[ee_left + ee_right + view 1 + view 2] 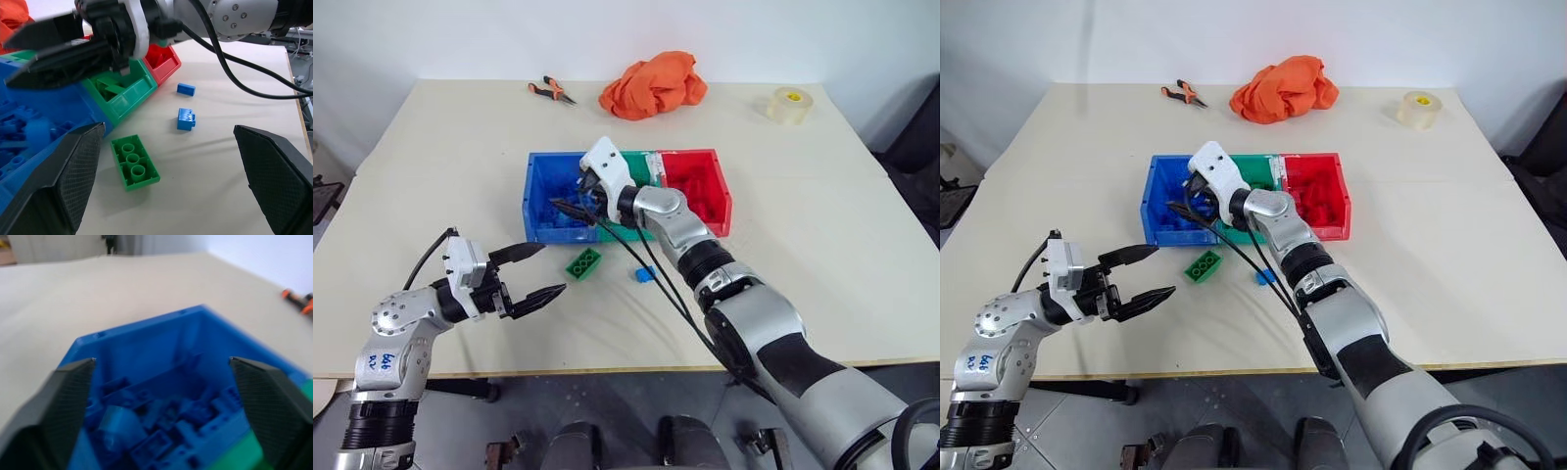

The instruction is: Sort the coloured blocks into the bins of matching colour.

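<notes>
Three joined bins stand mid-table: blue (532, 196), green (639, 166) and red (697, 157). My right gripper (576, 196) hovers over the blue bin, open, with nothing between its fingers. Below it, the blue bin (146, 347) holds several small blue blocks (161, 431). A larger green block (583, 262) lies on the table just in front of the blue bin. Two small blue blocks (186, 119) (186, 89) lie to its right, in front of the green and red bins. My left gripper (536, 274) is open near the table's front edge, left of the green block (134, 163).
At the table's far side lie an orange cloth (651, 86), orange-handled pliers (551, 91) and a roll of tape (790, 105). My right arm's cables (646, 264) hang over the table beside the small blue blocks.
</notes>
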Controlling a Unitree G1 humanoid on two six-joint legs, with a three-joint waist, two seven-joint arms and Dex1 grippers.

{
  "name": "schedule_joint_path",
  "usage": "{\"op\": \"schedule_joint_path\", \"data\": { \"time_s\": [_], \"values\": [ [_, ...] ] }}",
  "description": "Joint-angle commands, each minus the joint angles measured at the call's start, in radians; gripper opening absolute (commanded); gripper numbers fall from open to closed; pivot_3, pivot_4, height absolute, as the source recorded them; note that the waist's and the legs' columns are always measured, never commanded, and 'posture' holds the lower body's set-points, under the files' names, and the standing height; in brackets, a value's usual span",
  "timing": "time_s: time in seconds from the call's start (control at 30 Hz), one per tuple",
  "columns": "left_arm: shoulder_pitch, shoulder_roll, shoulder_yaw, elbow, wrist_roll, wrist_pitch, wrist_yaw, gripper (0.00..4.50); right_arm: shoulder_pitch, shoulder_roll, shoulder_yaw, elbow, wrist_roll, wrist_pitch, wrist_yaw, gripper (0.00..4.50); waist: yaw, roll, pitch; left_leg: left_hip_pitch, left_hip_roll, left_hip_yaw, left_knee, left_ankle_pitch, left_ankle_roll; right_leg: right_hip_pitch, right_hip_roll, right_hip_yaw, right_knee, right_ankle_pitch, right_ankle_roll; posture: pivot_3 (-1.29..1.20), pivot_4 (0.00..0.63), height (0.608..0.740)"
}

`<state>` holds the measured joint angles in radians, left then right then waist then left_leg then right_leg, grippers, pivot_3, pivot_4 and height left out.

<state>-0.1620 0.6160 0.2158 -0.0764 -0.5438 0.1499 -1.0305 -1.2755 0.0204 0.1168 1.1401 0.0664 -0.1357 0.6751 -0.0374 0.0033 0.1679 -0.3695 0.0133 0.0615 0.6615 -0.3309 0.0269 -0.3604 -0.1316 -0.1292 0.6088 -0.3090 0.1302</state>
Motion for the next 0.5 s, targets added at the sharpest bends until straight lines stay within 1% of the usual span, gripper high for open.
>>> {"op": "schedule_joint_path", "data": {
  "time_s": [0.03,0.1,0.2,0.3,0.4,0.47,0.5],
  "values": [
    [-0.016,0.002,0.0,-0.014,-0.005,-0.009,-0.008,4.5,0.052,-0.064,-0.035,-0.135,0.039,-0.02,0.125,4.49,0.001,0.0,0.0,0.0,0.0,0.0,0.0,0.0,0.0,0.0,0.0,0.0,0.0,0.0,0.0,0.0,0.15,0.74],
    [-0.03,0.001,-0.006,0.003,-0.001,-0.011,-0.014,4.5,0.111,-0.104,-0.035,-0.235,0.047,-0.005,0.175,4.49,0.003,0.0,0.0,0.0,0.0,0.0,0.0,0.0,0.0,0.001,0.0,0.0,0.0,0.0,0.0,0.0,0.15,0.74],
    [-0.055,-0.001,-0.015,0.028,0.002,-0.011,-0.023,4.5,0.229,-0.174,-0.03,-0.465,0.087,0.091,0.256,4.49,0.005,0.0,0.0,0.0,0.0,0.0,0.0,0.0,0.0,0.001,0.0,0.0,-0.001,0.0,0.0,0.0,0.15,0.74],
    [-0.086,-0.005,-0.03,0.06,0.007,-0.016,-0.037,4.5,0.437,-0.313,-0.02,-0.805,0.155,0.239,0.375,4.49,0.011,0.0,0.0,0.0,0.0,-0.001,0.0,0.0,0.0,0.001,0.0,0.0,-0.001,0.0,0.0,0.0,0.15,0.74],
    [-0.116,-0.011,-0.049,0.092,0.015,-0.02,-0.052,4.5,0.675,-0.51,-0.046,-1.112,0.242,0.422,0.468,4.49,0.02,0.0,0.0,0.0,-0.001,-0.004,0.001,0.0,0.001,0.003,-0.001,0.0,-0.002,0.0,0.001,0.0,0.15,0.74],
    [-0.128,-0.012,-0.054,0.106,0.017,-0.022,-0.062,4.5,0.79,-0.616,-0.081,-1.233,0.28,0.54,0.467,4.49,0.032,0.0,0.0,-0.001,-0.001,-0.002,0.001,-0.001,0.001,0.003,-0.001,-0.001,-0.006,0.0,0.001,0.0,0.15,0.74],
    [-0.133,-0.011,-0.055,0.112,0.017,-0.022,-0.067,4.5,0.834,-0.654,-0.101,-1.266,0.286,0.569,0.455,4.49,0.033,0.0,0.0,-0.001,-0.001,-0.001,0.001,-0.001,0.001,0.004,-0.001,-0.001,-0.007,0.0,0.001,0.0,0.15,0.74]
  ]
}}
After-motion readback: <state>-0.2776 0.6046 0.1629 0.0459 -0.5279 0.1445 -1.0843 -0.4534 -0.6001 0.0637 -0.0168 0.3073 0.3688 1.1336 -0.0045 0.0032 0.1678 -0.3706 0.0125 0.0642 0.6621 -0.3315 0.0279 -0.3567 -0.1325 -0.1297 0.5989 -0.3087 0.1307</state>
